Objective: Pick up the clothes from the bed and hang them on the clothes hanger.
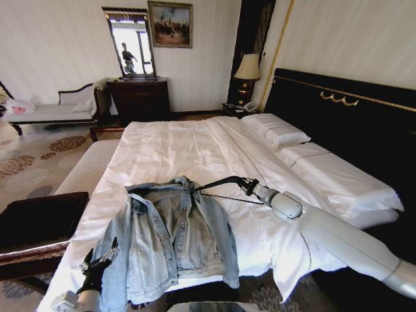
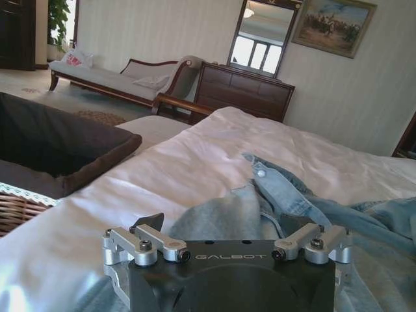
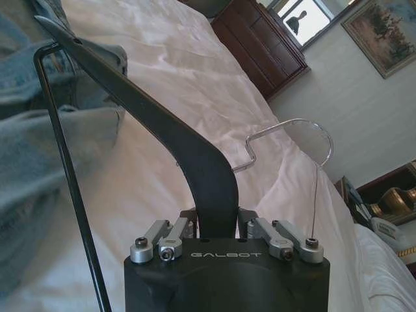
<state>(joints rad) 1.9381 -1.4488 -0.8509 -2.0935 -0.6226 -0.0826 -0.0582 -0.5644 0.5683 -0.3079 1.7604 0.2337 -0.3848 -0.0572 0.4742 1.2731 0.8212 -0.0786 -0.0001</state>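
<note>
Currently the hanger (image 1: 224, 187) is pinched by the right gripper (image 1: 247, 185) at its shoulder near the neck, fingers pressed against the black plastic on both sides. In the right wrist view the flat arm (image 3: 162, 130) of the hanger runs up and away from the fingers toward the jacket (image 3: 39, 130), while the thin wire hook (image 3: 292, 133) curls off to the side, clear of the grip. Held this way, the far tip is pointed at the jacket's open collar, probably so it can be fed into a shoulder.

The jacket (image 1: 172, 237) is laid front-up on the bed (image 1: 175, 146), collar toward the right gripper's fingers, hem at the near edge of the mattress. Faded blue denim, stiff seams, metal button (image 2: 260, 173) at the collar; sleeves bunched, so snagging is judged likely.

The left gripper (image 1: 97, 260) is parked low at the near corner, fingers spread and holding nothing, jacket fabric (image 2: 273, 214) just beyond the tips. A position for pinning or lifting the denim is suggested.

Sheet is smooth white cotton, lightly creased. A dark-lined wicker basket (image 1: 39, 218) sits beside the left gripper, off the bed.
</note>
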